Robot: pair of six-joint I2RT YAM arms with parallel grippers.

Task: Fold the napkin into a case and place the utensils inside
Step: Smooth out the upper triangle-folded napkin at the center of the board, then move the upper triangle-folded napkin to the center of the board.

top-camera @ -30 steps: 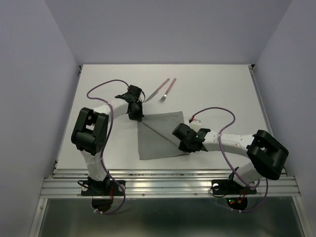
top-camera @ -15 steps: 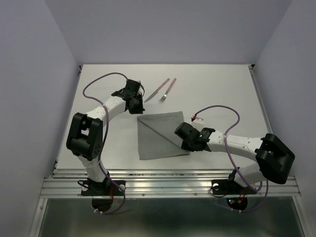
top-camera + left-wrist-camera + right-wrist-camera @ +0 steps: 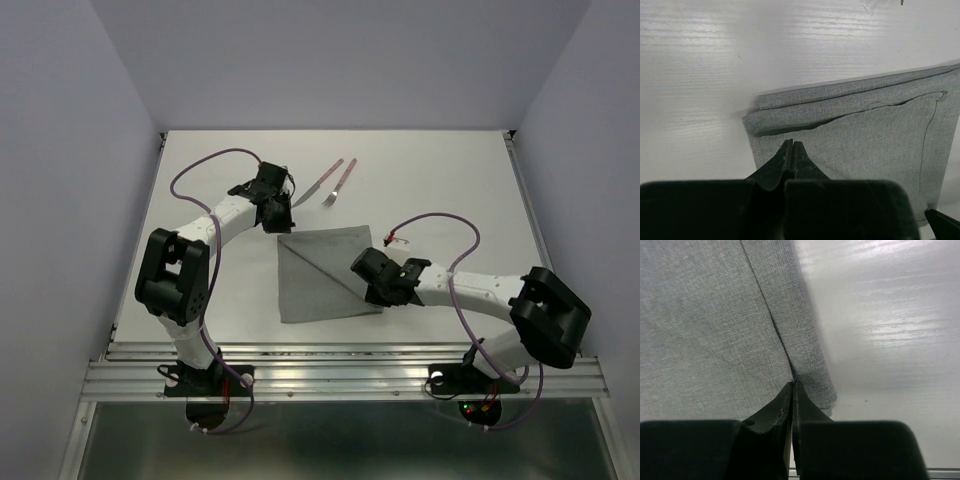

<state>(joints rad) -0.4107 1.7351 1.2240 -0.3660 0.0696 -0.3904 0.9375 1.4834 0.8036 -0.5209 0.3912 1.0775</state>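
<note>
Item: napkin (image 3: 325, 275), grey cloth, lying flat at the middle of the table (image 3: 450, 180). It is roughly square, with a flap laid over it along a diagonal crease that runs from its far-left corner toward its near-right side. I judge it only part folded and not yet the narrow case. Item: left end effector (image 3: 791, 145), fingers pressed together, tips poised over the napkin's far-left corner. In its own wrist view the cloth spreads ahead and to the right of the tips, with a doubled band along the edge beyond them. I see no cloth raised between the fingers, so I record it as closed, not as gripping. Item: right end effector (image 3: 792, 385), fingers likewise closed, tips set where the flap's edge meets the lower layer near the napkin's near-right corner. Bare table lies just to the right. I cannot tell whether a layer is pinched. Relation of note: the two end effectors sit at opposite corners of the napkin, at either end of the crease. The cloth lies between them, near-right of the left one and far-left of the right one. I judge that any next fold turns about that diagonal. Item: utensils, a knife (image 3: 318, 184) and a fork (image 3: 341, 181), side by side on the table just beyond the napkin's far edge. Neither touches the napkin. Their long axes run near-left to far-right, with the metal ends toward the napkin and the pinkish handles away. The left arm is plainly the nearer to them and the right arm is well apart, so I would expect the left to fetch them.
</note>
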